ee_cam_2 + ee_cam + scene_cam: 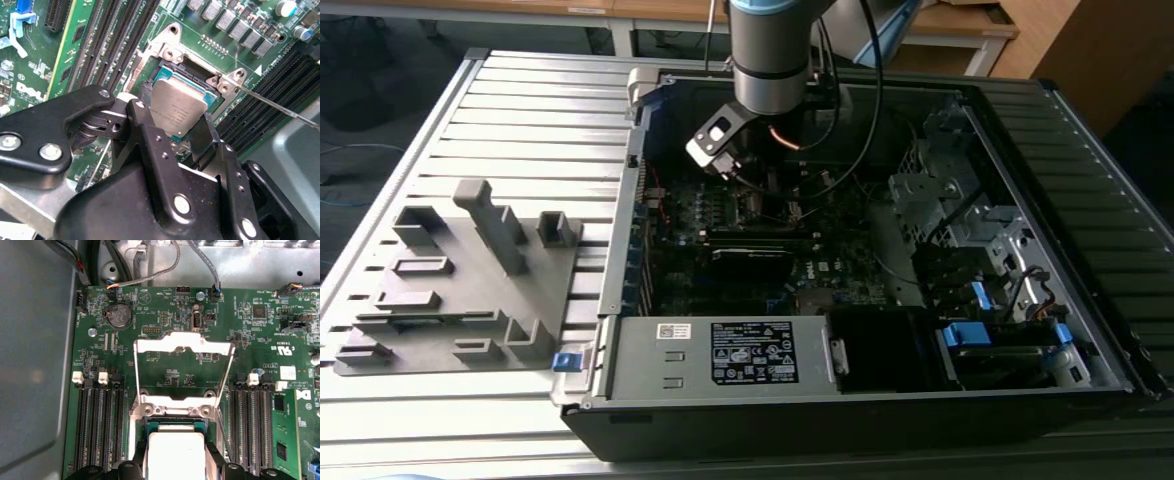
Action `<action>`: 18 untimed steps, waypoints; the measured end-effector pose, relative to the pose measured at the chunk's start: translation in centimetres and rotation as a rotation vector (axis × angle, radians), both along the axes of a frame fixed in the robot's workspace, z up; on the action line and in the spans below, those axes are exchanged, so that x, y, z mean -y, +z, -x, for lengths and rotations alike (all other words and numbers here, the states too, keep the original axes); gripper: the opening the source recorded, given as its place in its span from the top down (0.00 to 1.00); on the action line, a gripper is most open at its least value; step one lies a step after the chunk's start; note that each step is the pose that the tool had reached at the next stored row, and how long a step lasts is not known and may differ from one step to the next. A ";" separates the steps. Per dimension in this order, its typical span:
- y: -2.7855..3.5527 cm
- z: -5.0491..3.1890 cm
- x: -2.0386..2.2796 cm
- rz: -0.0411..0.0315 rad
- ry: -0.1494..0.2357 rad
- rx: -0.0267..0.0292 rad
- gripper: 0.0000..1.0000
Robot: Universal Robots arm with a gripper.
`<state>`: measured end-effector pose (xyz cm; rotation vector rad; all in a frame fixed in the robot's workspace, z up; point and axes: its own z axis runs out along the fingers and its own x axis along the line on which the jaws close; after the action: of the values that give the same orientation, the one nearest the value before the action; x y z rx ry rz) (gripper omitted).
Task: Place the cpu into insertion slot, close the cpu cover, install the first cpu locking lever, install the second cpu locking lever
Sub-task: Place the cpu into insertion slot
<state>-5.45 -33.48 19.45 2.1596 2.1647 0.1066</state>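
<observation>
Two black fingers [142,112] of the gripper [175,117] clasp the grey chip [182,102] by opposite edges, right over the socket [190,74] on the green board [170,315]. Whether it's seated, I can't tell. The silver cover [185,342] stands flipped open.

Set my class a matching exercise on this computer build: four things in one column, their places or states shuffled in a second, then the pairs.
Things
1. cpu
2. cpu cover
3. grey fixture tray
4. memory slots

Places or states
a. long, black, on both sides of the socket
b. swung open, clear of the insertion slot
c. between the fingers of the gripper
d. outside the computer case, on the exterior view's left

Pairs: 1-c, 2-b, 3-d, 4-a
</observation>
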 end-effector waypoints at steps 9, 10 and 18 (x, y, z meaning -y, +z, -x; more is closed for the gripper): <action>-0.11 -0.04 0.00 0.0004 0.000 -0.0001 0.46; -0.11 -0.04 0.00 0.0003 0.000 0.0000 0.46; -0.17 -0.03 0.00 0.0003 0.000 -0.0001 0.46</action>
<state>-5.42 -33.48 19.28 2.1593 2.1648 0.1061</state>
